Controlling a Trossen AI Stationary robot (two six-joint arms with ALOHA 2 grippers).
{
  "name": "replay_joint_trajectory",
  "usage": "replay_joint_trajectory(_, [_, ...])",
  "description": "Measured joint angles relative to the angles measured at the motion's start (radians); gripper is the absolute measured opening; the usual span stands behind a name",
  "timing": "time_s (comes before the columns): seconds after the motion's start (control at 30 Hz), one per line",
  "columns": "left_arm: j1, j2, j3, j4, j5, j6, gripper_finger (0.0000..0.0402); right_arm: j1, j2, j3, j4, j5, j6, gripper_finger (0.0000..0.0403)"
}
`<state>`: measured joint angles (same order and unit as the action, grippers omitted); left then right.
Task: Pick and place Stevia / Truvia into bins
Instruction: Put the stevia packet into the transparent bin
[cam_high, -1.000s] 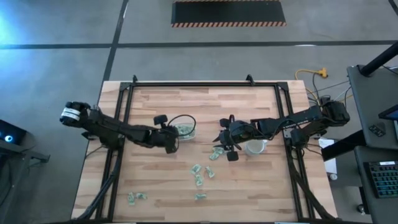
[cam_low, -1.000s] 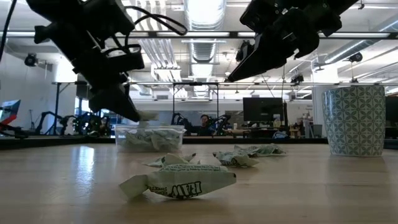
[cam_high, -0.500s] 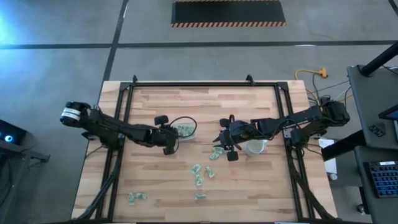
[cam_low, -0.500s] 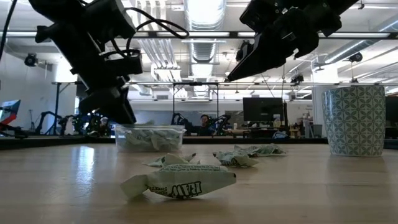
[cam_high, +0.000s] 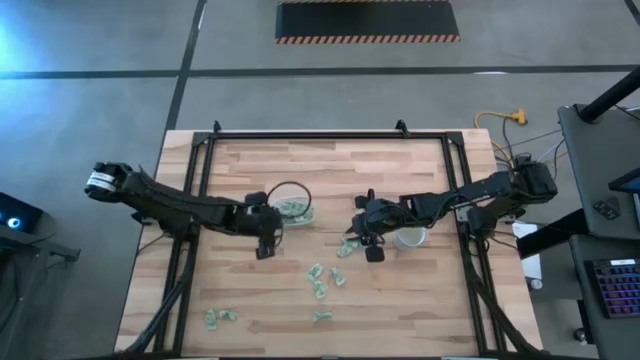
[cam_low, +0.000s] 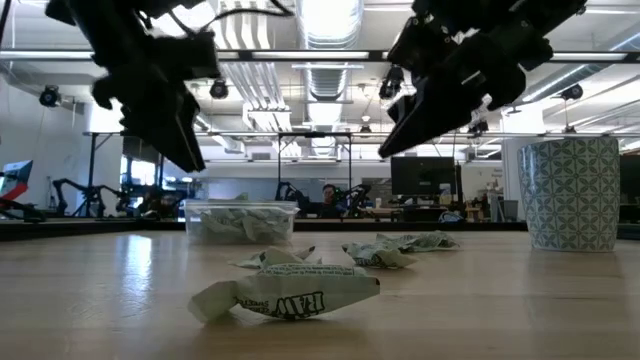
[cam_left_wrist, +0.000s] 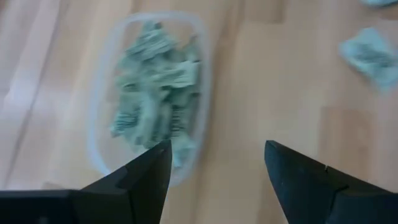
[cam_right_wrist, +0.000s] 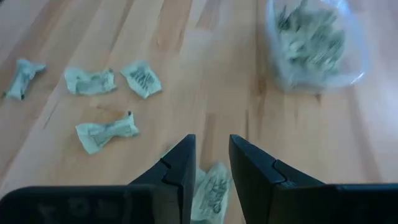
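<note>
Several pale green Stevia / Truvia packets (cam_high: 320, 280) lie loose on the wooden table; one lies close in the low view (cam_low: 285, 290). A clear tub (cam_high: 293, 208) holds a heap of packets (cam_left_wrist: 152, 93). A patterned round cup (cam_low: 572, 192) stands at the right (cam_high: 408, 238). My left gripper (cam_high: 263, 240) hovers open on the near-left side of the tub (cam_left_wrist: 217, 168), with nothing between its fingers. My right gripper (cam_high: 366, 238) hangs above the table beside the cup, its fingers a narrow gap apart (cam_right_wrist: 211, 155). A packet (cam_right_wrist: 211, 186) lies on the table below them.
More packets lie toward the near edge (cam_high: 218, 317) (cam_high: 322, 316), and some lie between the two grippers (cam_right_wrist: 106, 130) (cam_right_wrist: 142, 78). Black frame rails (cam_high: 195, 170) run along the table's left, right and far sides. Bare wood lies at the far side of the table.
My left gripper has opened above the tub, then risen and drawn back toward the table's near-left. My right gripper has dipped slightly and otherwise held its place. The loose packets have not moved.
</note>
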<state>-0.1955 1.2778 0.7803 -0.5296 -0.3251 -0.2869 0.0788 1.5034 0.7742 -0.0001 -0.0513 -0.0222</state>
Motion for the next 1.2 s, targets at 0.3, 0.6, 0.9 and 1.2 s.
replay_joint_trajectory(0.3, [-0.148,-0.030,0.001,0.067,0.001,-0.049,0.0240,-0.026,0.145,0.001,0.012,-0.001,0.060,0.0118])
replay_joint_trajectory(0.6, [-0.254,-0.030,0.001,0.124,-0.002,-0.066,0.0240,-0.063,0.189,0.005,0.018,-0.001,0.113,0.0153])
replay_joint_trajectory(0.9, [-0.284,-0.030,0.001,0.133,-0.009,-0.074,0.0240,-0.064,0.225,0.005,0.060,-0.011,0.113,0.0166])
replay_joint_trajectory(1.2, [-0.283,-0.029,0.000,0.134,-0.016,-0.075,0.0240,-0.064,0.261,0.005,0.071,-0.013,0.120,0.0157])
